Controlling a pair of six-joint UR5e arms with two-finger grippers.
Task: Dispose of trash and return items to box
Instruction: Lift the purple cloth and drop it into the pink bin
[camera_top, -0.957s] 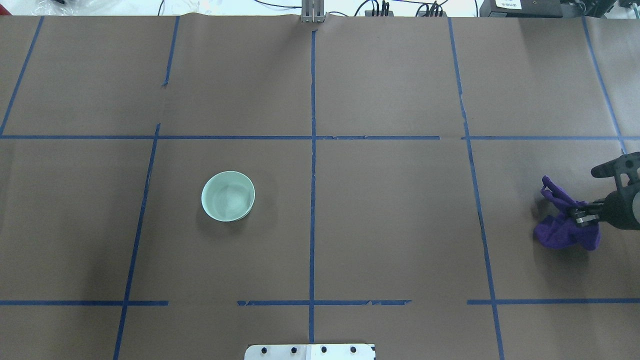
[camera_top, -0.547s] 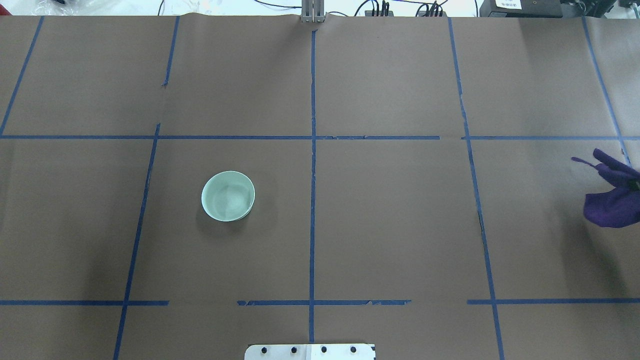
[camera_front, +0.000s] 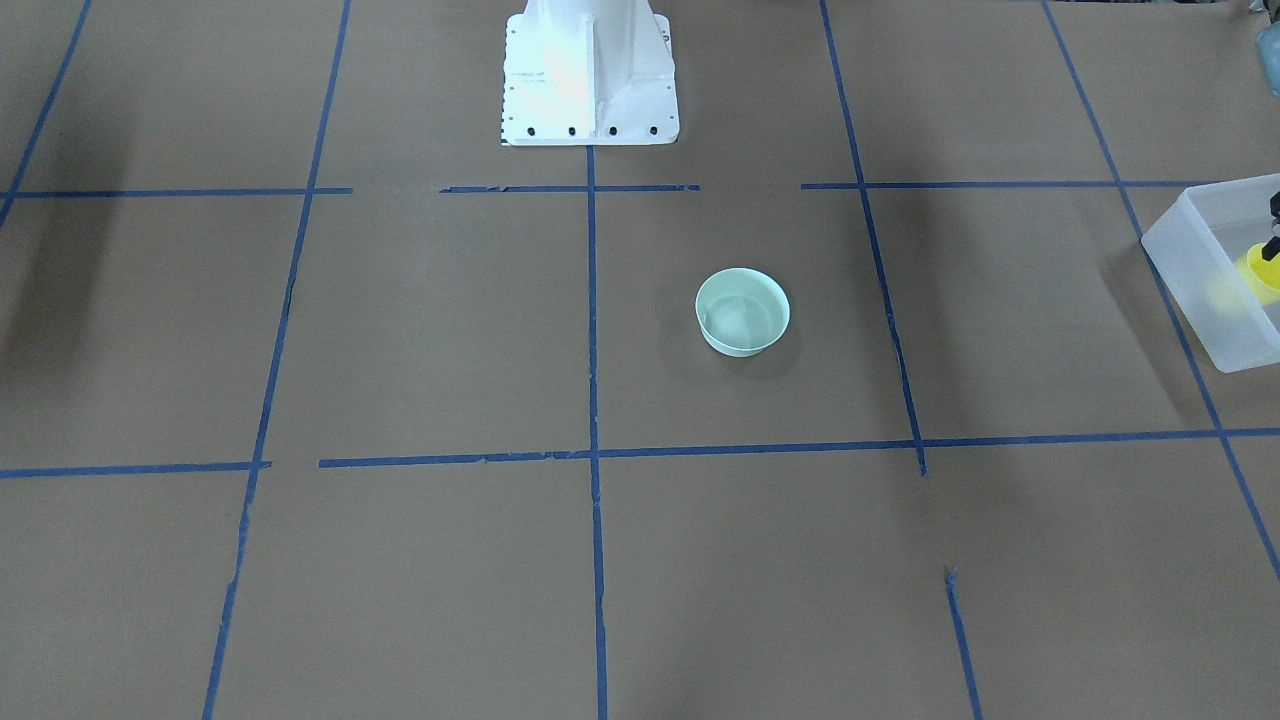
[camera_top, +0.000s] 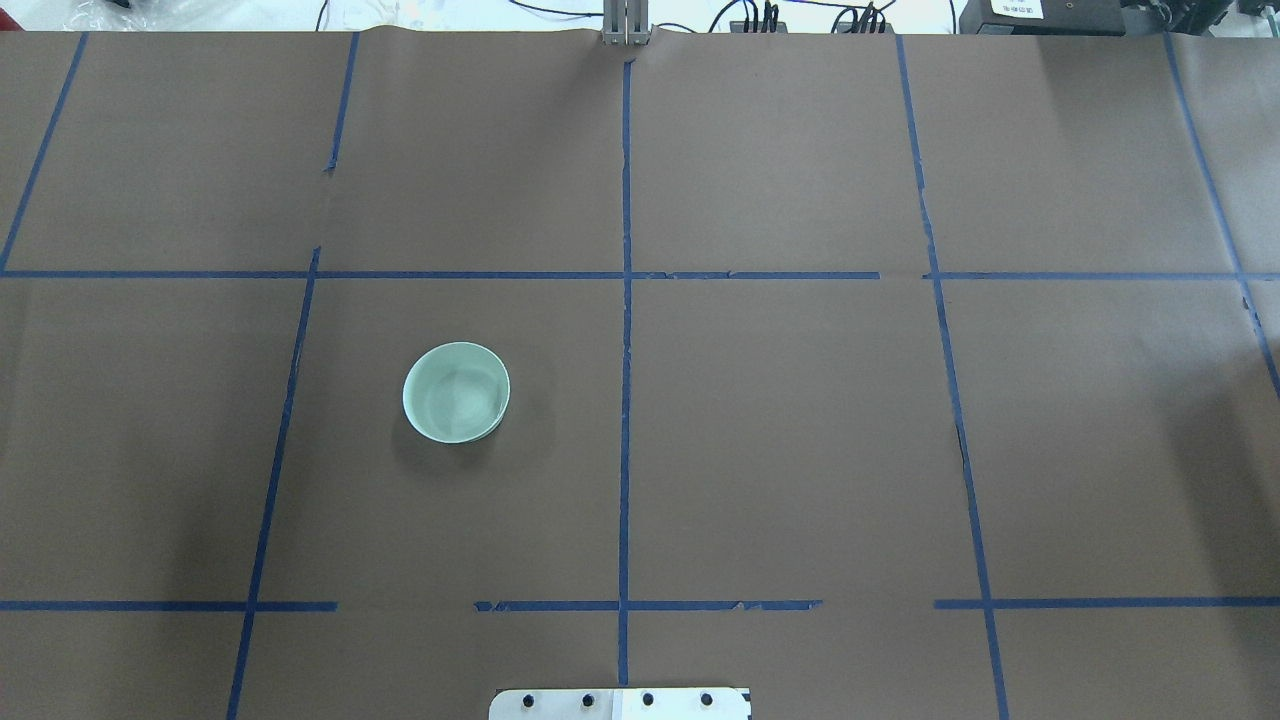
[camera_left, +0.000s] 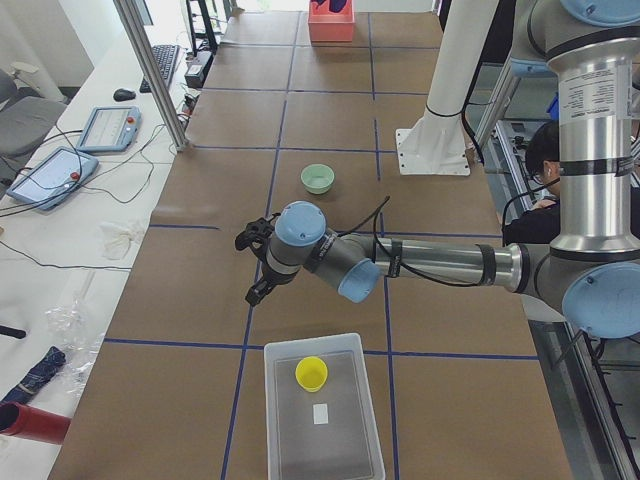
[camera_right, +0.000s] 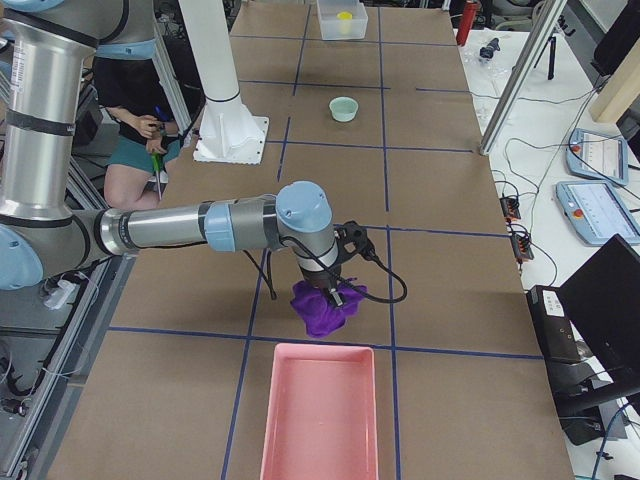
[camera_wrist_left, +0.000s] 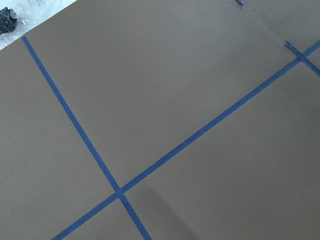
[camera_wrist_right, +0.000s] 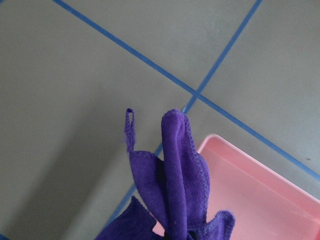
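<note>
The pale mint-green bowl (camera_top: 456, 392) stands upright and alone on the brown table; it also shows in the front view (camera_front: 742, 312). The yellow cup (camera_left: 311, 373) sits inside the frosted white box (camera_left: 322, 440) at the table's left end. My left gripper (camera_left: 250, 267) hovers beyond the box, over bare table; it is empty, but I cannot tell whether it is open or closed. My right gripper (camera_right: 335, 292) holds a purple cloth (camera_right: 323, 308) just before a pink tray (camera_right: 317, 410). In the right wrist view the cloth (camera_wrist_right: 170, 190) hangs bunched above the tray's corner (camera_wrist_right: 250, 190) and hides the fingers.
The white robot base (camera_front: 588, 75) stands at the near middle edge of the table. Blue tape lines cross the brown paper. Tablets and cables (camera_right: 600, 205) lie on the side bench beyond the table's far edge.
My right gripper has carried the purple cloth to the right, out of the overhead view. The bowl has not moved.
</note>
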